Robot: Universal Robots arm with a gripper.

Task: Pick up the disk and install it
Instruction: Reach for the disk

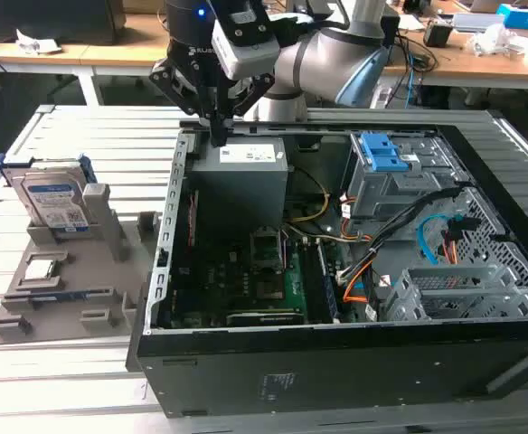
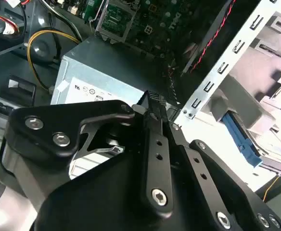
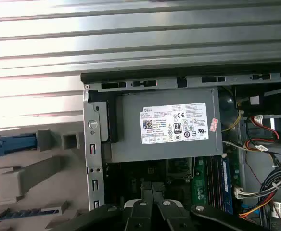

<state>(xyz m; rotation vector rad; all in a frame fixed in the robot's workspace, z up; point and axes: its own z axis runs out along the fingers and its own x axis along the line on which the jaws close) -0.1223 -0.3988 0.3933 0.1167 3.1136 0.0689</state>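
Tool point(image 1: 219, 136) pressed together, empty, hovers above the power supply point(image 1: 239, 172). Disk point(image 1: 54, 201) stands upright in a grey holder point(image 1: 65, 289) on the counter point(image 1: 92, 131), well apart, at the tool's 8 o'clock in the exterior view.

The tool point(image 1: 219, 136) is matte black: angular linkage bars spread wide, then taper to two slim fingers point(image 3: 146, 192). In the second wrist view, round silver screws point(image 2: 34, 123) sit at the linkage pivots, and one fingertip point(image 2: 156, 99) carries a finely ribbed black pad. Just above the tool is a black cylindrical body point(image 1: 192, 32) with a small blue light point(image 1: 198, 11), and beside it a pale grey box point(image 1: 244, 41). Behind the tool, the arm point(image 1: 323, 54) is silver-grey tube with a light blue joint cap point(image 1: 359, 81).
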